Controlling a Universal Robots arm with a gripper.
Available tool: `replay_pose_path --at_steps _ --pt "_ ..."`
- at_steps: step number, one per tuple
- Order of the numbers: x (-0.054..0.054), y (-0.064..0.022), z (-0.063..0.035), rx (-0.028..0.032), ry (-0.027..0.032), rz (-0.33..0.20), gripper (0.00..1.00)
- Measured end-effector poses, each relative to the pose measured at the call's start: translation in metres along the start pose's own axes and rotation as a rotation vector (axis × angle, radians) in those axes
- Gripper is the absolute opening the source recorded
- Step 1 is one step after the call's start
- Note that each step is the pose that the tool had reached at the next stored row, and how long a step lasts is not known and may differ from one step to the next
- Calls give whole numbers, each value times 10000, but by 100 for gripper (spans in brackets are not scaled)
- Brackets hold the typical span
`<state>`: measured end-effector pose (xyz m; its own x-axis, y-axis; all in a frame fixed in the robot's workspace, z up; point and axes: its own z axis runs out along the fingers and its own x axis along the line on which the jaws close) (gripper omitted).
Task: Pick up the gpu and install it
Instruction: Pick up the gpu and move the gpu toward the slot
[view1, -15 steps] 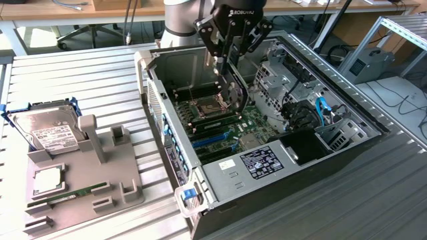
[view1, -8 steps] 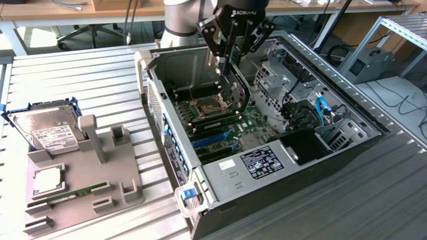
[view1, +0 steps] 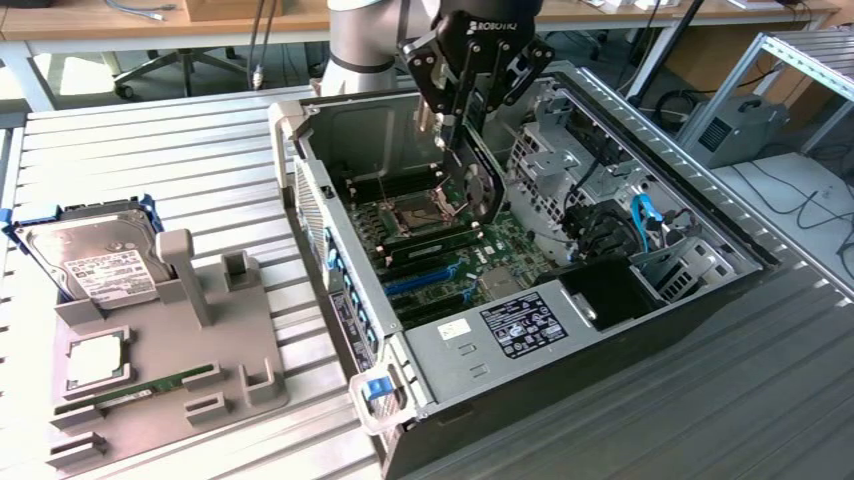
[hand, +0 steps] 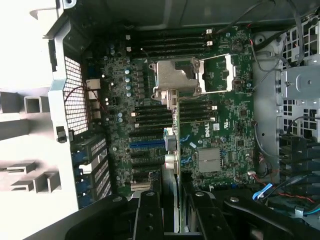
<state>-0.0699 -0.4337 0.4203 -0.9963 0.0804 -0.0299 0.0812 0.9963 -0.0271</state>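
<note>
Gripping the gpu (view1: 483, 185) edge-on, the gripper (view1: 461, 120) holds it directly beneath itself, long axis lying level over the motherboard (hand: 225, 125) inside the open case (view1: 441, 350).

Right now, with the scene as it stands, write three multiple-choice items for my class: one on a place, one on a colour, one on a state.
1. Where is the gpu?
A) on the grey fixture
B) over the motherboard inside the open case
C) on the table beside the case

2. What colour is the coloured cable inside the case?
A) orange
B) blue
C) pink

3. How is the pincer?
A) open and empty
B) shut on a hard drive
C) shut on the gpu

Answers:
1 B, the card hangs edge-on above the board.
2 B, the cable shows bright blue.
3 C, it clamps the card's upper edge.
</note>
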Motion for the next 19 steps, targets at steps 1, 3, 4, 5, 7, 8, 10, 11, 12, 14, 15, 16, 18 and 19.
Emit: replay_pose_path --at_steps 1,3,4,5,7,8,10,11,12,14,15,16,18,19 --pt "-9 1 2 0 -1 0 27" --pt "-17 1 4 0 0 0 27" --pt "-22 2 6 0 -1 0 27" --pt "-27 2 7 -1 -1 0 27" --pt "-46 4 11 -1 -1 0 27" --pt "-59 5 13 0 -1 0 27" --pt "-87 8 19 0 0 0 27" --pt "-108 9 24 -1 0 1 27" --pt "-138 12 32 0 0 0 27" --pt "-220 19 53 -1 0 0 27" --pt "-255 22 69 0 0 1 27" --pt "-289 26 82 0 0 0 27" --pt "-300 27 86 0 0 0 27" --pt "-305 27 88 1 0 1 27"
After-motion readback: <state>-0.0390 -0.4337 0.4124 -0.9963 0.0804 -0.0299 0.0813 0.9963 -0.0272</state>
